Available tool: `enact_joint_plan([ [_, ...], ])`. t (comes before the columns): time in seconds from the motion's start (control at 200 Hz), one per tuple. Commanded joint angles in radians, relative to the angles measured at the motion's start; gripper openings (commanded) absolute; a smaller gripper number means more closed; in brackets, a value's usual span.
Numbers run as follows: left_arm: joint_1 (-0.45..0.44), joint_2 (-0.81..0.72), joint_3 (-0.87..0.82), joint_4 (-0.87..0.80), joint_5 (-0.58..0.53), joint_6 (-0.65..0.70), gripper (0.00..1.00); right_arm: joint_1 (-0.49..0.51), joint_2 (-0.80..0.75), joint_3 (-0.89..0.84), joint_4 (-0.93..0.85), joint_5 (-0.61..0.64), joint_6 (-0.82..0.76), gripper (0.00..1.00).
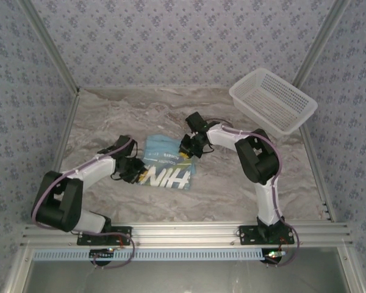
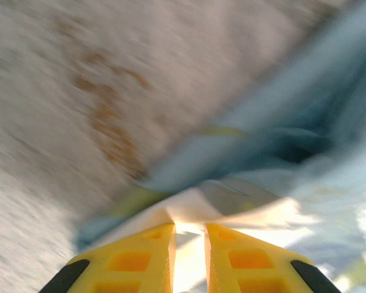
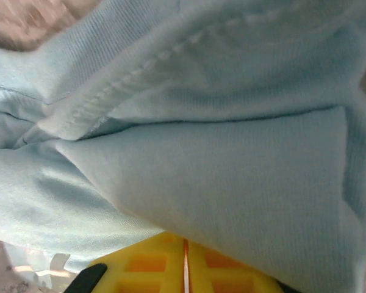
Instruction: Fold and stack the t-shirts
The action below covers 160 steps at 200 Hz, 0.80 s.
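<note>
Left gripper (image 2: 189,231) and right gripper (image 3: 185,245) each pinch an opposite edge of the shirt (image 1: 166,160), jaws nearly together on cloth, probably to fold it over on the tabletop (image 1: 232,183).

White arms (image 1: 94,168), black joints, yellow gripper fingers (image 2: 140,262)

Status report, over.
Left gripper shut on t-shirt. Right gripper shut on it too. T-shirt partly folded, mid-table. Basket apart, far right.
</note>
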Motion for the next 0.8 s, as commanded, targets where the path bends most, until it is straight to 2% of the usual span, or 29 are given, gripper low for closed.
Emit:
enact_joint_plan([
  [0.0, 0.050, 0.063, -0.034, -0.067, -0.052, 0.081, 0.19, -0.008, 0.046, 0.014, -0.051, 0.025, -0.018, 0.12],
  [0.095, 0.059, 0.070, -0.011, -0.092, -0.049, 0.092, 0.19, -0.011, 0.039, 0.012, -0.050, 0.019, -0.016, 0.12],
  [0.2, 0.049, 0.013, 0.034, -0.148, -0.064, 0.085, 0.21, -0.015, 0.017, 0.026, -0.031, -0.003, -0.042, 0.15],
  [0.345, -0.040, -0.176, 0.134, -0.297, -0.138, 0.009, 0.36, -0.006, -0.105, 0.057, -0.024, 0.011, -0.129, 0.24],
  [0.405, -0.112, -0.267, 0.126, -0.306, -0.142, -0.096, 0.41, -0.007, -0.184, 0.035, -0.024, 0.026, -0.135, 0.31],
  [0.48, -0.233, -0.372, 0.061, -0.260, -0.147, -0.304, 0.44, -0.010, -0.301, -0.024, -0.022, 0.048, -0.127, 0.38],
  [0.6, -0.461, -0.499, -0.080, -0.079, -0.273, -0.665, 0.45, -0.011, -0.485, -0.170, 0.006, 0.065, -0.085, 0.42],
  [0.685, -0.558, -0.491, -0.115, 0.022, -0.361, -0.813, 0.52, 0.000, -0.621, -0.301, 0.043, 0.068, -0.030, 0.43],
  [0.734, -0.590, -0.454, -0.105, 0.047, -0.393, -0.863, 0.58, 0.010, -0.696, -0.357, 0.044, 0.076, -0.002, 0.44],
  [0.794, -0.612, -0.395, -0.099, 0.106, -0.403, -0.908, 0.59, 0.022, -0.775, -0.405, 0.029, 0.092, 0.021, 0.44],
])
